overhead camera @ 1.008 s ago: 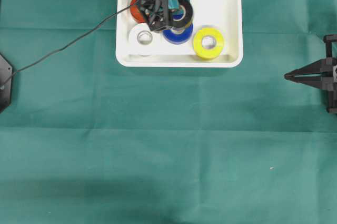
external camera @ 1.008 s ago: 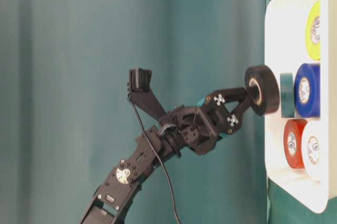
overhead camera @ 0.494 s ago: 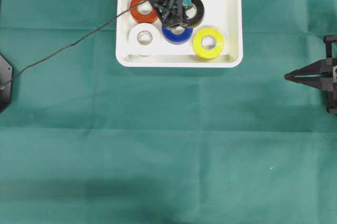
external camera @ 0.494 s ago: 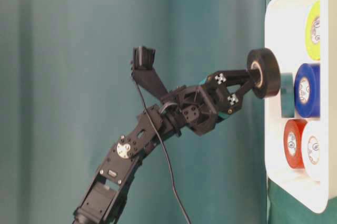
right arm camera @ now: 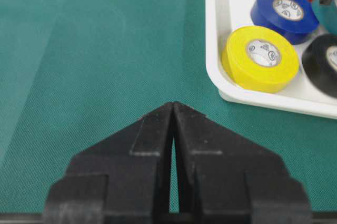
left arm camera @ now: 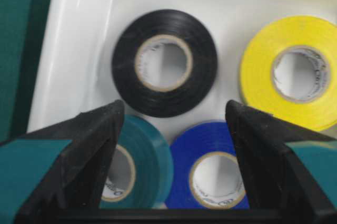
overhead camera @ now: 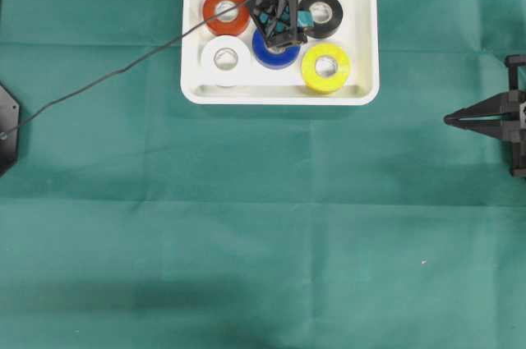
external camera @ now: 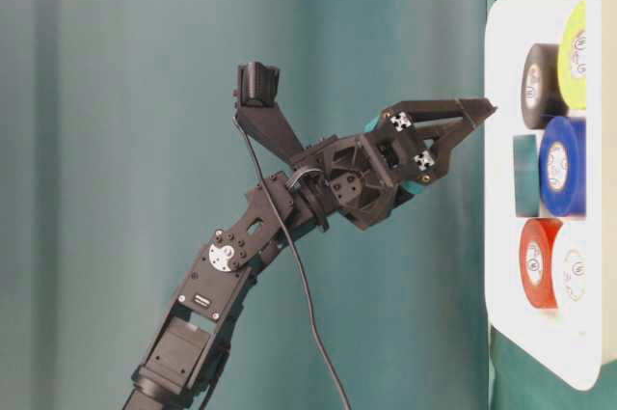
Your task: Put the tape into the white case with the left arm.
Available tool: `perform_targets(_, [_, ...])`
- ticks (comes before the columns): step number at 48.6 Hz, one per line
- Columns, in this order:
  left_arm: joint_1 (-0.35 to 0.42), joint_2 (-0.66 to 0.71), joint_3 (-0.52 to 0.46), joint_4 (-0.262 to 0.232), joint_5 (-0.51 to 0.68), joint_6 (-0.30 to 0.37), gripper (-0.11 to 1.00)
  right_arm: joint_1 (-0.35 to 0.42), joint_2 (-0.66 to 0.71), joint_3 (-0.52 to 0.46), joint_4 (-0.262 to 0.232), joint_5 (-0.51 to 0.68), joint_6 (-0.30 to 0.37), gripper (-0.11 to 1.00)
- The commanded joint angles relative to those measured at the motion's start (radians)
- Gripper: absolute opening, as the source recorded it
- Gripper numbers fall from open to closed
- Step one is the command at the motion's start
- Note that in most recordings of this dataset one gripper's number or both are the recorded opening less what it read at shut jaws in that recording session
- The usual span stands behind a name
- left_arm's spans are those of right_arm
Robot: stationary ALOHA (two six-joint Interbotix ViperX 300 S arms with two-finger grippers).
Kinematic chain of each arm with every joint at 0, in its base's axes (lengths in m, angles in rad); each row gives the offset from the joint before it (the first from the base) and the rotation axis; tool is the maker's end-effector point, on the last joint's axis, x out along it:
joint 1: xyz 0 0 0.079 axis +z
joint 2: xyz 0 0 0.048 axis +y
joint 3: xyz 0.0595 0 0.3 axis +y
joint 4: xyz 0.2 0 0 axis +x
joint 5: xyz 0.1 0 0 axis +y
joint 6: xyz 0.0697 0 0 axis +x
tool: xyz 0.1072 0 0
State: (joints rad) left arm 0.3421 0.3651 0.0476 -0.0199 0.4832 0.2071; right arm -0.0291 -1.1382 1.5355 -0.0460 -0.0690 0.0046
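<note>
The black tape [overhead camera: 321,14] lies flat in the white case [overhead camera: 362,78] near its far right corner, free of any grip. In the left wrist view the tape [left arm camera: 124,66] lies just beyond my fingertips [left arm camera: 108,116]. My left gripper [overhead camera: 279,25] hovers above the case with its jaws open and nothing between them; from table level the gripper [external camera: 472,121] stands clear of the tape [external camera: 535,85]. My right gripper [overhead camera: 448,119] is shut and empty, resting over the cloth at the right edge, well away from the case.
Also in the case are red [overhead camera: 226,11], white [overhead camera: 225,58], blue [overhead camera: 275,52], yellow [overhead camera: 326,66] and teal [left arm camera: 150,161] rolls. A black cable [overhead camera: 123,68] trails left from the arm. A black mount [overhead camera: 6,127] sits at the left edge.
The left gripper carried the black tape to the right over the case, then opened. The tape now lies in the case, out of the fingers. The right arm stayed still.
</note>
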Motion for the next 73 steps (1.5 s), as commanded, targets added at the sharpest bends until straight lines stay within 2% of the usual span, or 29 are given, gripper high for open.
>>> perform_targets(1, [0.0,-0.034,-0.017,-0.002,-0.005,-0.003,0.76,0.0,0.006,-0.011,-0.003,-0.011,0.0,-0.09])
perform_targets(23, [-0.021,-0.098,0.052,-0.002,-0.005,-0.002,0.75,0.0,0.006,-0.011,-0.003,-0.011,0.0,-0.09])
perform_targets(36, [-0.046,-0.236,0.198,-0.005,-0.018,-0.005,0.75,-0.002,0.006,-0.011,-0.003,-0.011,0.0,-0.09])
perform_targets(45, [-0.075,-0.353,0.342,-0.006,-0.066,-0.009,0.75,0.0,0.006,-0.011,-0.003,-0.011,0.0,-0.09])
perform_targets(56, [-0.107,-0.472,0.502,-0.006,-0.137,-0.067,0.75,0.0,0.005,-0.011,-0.003,-0.011,0.0,-0.09])
perform_targets(73, [-0.167,-0.63,0.657,-0.006,-0.155,-0.135,0.75,-0.002,0.005,-0.011,-0.003,-0.011,0.0,-0.09])
